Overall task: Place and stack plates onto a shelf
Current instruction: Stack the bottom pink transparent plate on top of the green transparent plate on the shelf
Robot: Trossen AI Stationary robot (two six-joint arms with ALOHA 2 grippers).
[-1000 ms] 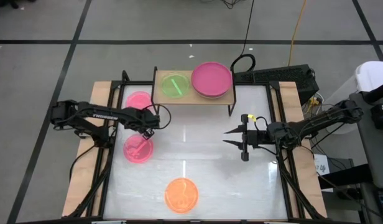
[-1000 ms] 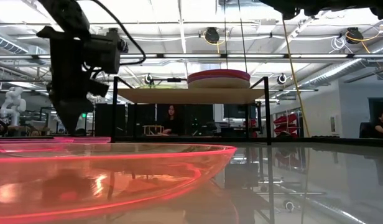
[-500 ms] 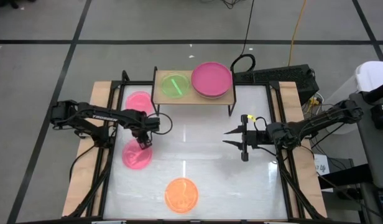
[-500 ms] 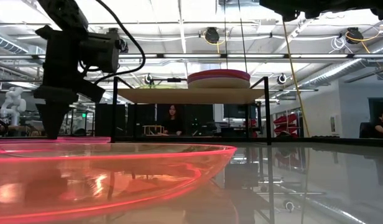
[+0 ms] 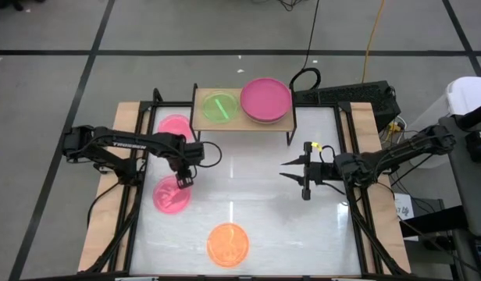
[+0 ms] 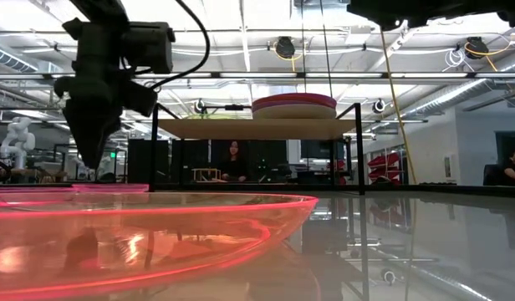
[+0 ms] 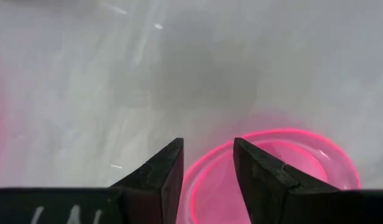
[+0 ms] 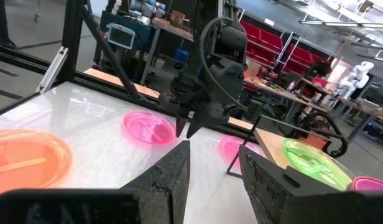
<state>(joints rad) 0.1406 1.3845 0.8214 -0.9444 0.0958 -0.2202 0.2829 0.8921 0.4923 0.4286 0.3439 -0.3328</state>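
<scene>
A small translucent pink plate lies flat on the white table at its left side. My left gripper hangs open just above that plate's far-right rim, which shows between the two fingers, fingers pointing down. In the low view its tips sit above table level. My right gripper waits open over the table's right half, pointing toward the left. The wooden shelf at the far edge carries a green plate and a stack topped by a magenta plate.
A second pink plate lies on the table left of the shelf, partly under its corner. An orange plate lies near the near edge, filling the low view's foreground. Bare table lies between the two grippers.
My left gripper has moved from the pink plate's far rim toward the near edge, dipping low over the plate and then rising a little and shifting right. The pink plate has slid a short way toward the near edge. My right arm has kept still.
</scene>
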